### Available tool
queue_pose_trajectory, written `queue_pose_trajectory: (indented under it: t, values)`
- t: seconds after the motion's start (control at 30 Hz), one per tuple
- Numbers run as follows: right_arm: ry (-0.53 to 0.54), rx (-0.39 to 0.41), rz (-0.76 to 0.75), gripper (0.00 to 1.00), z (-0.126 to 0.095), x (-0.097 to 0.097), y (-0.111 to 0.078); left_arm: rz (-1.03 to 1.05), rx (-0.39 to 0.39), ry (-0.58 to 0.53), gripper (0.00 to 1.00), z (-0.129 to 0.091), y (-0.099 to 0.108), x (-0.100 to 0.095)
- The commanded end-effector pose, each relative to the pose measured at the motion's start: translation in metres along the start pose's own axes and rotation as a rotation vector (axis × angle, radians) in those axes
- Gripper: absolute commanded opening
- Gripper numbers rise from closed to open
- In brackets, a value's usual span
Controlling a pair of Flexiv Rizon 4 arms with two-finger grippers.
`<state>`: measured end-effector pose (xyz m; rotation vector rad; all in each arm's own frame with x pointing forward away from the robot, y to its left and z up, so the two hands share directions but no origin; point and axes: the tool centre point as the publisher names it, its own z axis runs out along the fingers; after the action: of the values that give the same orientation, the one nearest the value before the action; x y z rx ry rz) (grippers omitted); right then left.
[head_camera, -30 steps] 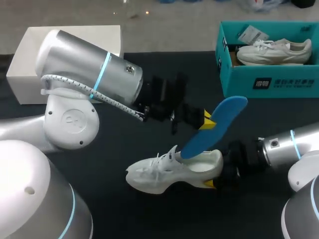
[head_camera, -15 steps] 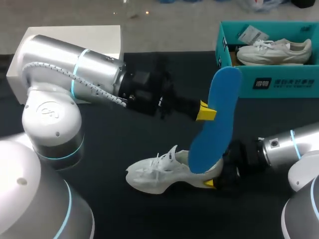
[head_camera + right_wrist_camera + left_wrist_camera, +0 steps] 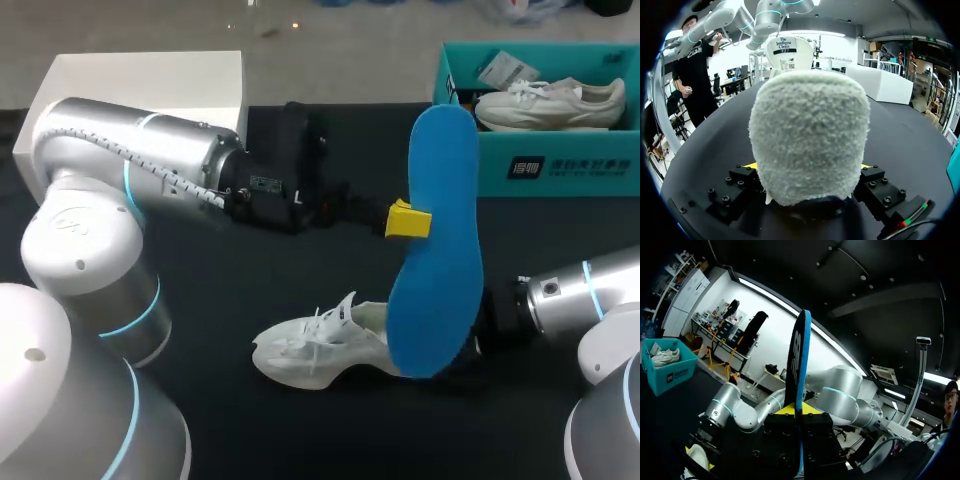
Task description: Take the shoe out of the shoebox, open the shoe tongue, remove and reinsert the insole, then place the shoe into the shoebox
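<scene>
The blue insole [image 3: 440, 240] stands on its end over the heel of the white shoe [image 3: 310, 352] and closes the way between the left side and the right arm [image 3: 580, 290]. The left arm [image 3: 150, 150] lies across the far middle of the table [image 3: 250, 275]. At the far right, the teal shoebox [image 3: 540, 165] holds another shoe [image 3: 548, 103]. There is open cloth left of the shoe's toe and along the near edge.

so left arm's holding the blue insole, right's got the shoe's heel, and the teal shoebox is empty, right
No: the teal shoebox is not empty; the head view shows a second shoe in it. The left fingers do hold the blue insole, the right fingers the heel of the shoe.
</scene>
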<state>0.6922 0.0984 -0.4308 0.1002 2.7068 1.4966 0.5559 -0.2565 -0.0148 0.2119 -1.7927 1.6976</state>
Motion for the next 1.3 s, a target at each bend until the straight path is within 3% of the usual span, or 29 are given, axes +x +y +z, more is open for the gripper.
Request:
queue_pose_trajectory:
  t: [0.03,0.23,0.7,1.3]
  values:
    - [-0.003,0.005,0.001,0.0,0.004,0.001,-0.001,-0.021,-0.001,0.043,0.0,0.005,0.006,0.014]
    - [-0.003,0.005,0.001,0.0,0.004,0.001,-0.001,-0.065,-0.045,0.08,0.0,-0.001,0.018,0.039]
    - [-0.003,0.005,0.001,0.0,0.004,0.001,-0.001,-0.1,-0.004,0.103,0.0,-0.023,0.03,0.071]
    - [-0.003,0.005,0.001,0.0,0.004,0.001,-0.001,-0.057,0.029,0.036,0.0,-0.03,0.029,0.061]
